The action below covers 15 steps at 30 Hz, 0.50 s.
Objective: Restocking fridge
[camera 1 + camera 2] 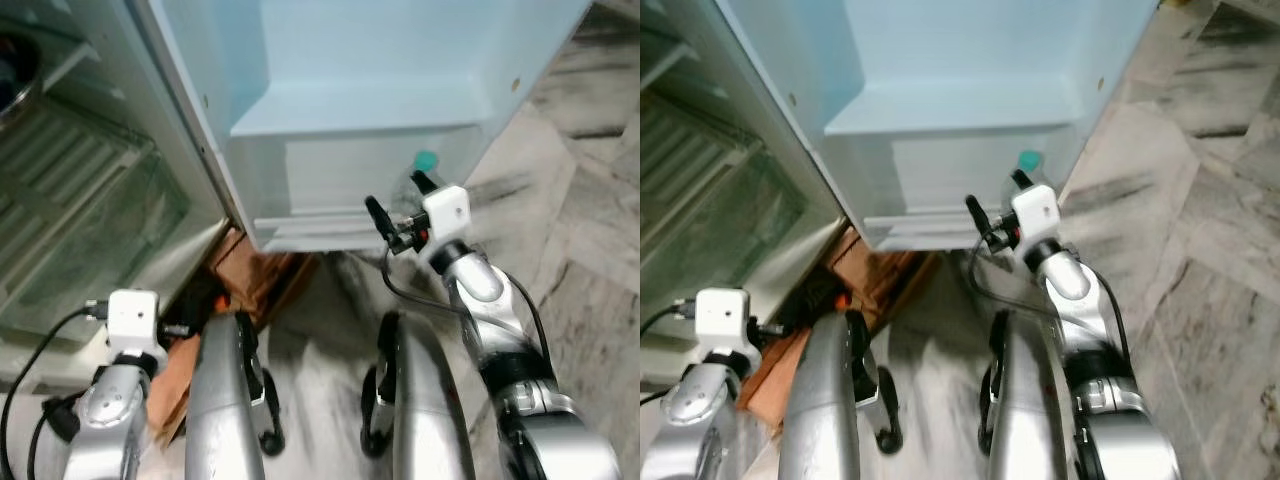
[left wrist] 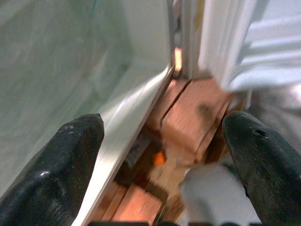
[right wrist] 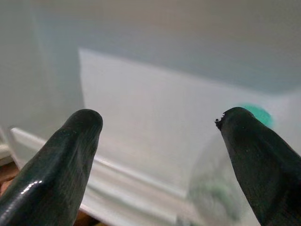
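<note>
Low down, bottle [image 1: 424, 166] in door shelf [image 1: 340, 200]

Right end effector [image 1: 398, 208], fingers apart, just beside green-capped bottle [image 1: 424, 166] in fridge door shelf [image 1: 330, 180].

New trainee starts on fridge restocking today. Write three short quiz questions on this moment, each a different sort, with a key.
1. True or false: the right gripper is clamped shut on the bottle.
2. The bottle's cap is: A red, B teal, C white.
3. Fill in: the left gripper points at stacked ______ boards under the fridge.

Key: 1 false, its fingers stand apart before the door shelf; 2 B; 3 reddish-brown.
</note>
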Available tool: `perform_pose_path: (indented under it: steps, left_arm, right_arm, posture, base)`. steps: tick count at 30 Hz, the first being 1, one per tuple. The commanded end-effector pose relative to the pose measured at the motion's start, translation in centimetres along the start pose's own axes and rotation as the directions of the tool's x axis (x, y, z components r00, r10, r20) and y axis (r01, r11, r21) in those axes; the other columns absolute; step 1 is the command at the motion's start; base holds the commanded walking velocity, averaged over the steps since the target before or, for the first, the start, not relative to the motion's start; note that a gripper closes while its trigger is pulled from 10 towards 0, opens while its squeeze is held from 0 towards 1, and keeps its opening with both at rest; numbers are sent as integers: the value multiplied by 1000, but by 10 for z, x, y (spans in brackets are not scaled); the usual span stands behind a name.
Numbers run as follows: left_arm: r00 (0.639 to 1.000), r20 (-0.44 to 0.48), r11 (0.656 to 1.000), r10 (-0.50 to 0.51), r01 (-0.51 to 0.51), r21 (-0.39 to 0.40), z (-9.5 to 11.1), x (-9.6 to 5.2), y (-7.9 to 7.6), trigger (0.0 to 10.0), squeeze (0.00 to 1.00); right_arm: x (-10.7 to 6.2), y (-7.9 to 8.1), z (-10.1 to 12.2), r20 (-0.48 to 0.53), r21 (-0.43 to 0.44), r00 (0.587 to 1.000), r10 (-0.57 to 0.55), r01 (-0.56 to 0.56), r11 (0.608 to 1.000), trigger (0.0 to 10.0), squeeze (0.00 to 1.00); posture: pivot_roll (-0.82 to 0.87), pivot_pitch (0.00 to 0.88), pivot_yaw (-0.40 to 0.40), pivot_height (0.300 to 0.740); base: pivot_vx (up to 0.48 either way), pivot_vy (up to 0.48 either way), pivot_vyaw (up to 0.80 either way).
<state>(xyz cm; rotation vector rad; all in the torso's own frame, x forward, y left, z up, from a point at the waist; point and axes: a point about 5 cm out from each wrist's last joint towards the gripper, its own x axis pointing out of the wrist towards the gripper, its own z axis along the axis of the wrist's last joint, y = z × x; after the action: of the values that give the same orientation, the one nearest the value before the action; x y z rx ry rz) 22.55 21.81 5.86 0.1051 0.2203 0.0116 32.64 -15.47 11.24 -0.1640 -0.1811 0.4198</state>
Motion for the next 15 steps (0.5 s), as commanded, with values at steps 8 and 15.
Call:
perform_pose_path:
  steps: [8,15]
  left_arm:
    - [999,13,999,33,-33,-26,-4,7,-3,10000,0]
    - [1000,15,1000,3,-3,-31,-8,12,-8,10000,0]
  right_arm:
    - [-53,21,-8,-76,139,957,-281,290,947,10000,0]
    - [-62,27,-4,-107,170,941,-321,335,927,10000,0]
  posture:
    - [-30,60,19,546]
    - [-57,26,22,575]
  base:
    - [0,0,0]
    - [0,0,0]
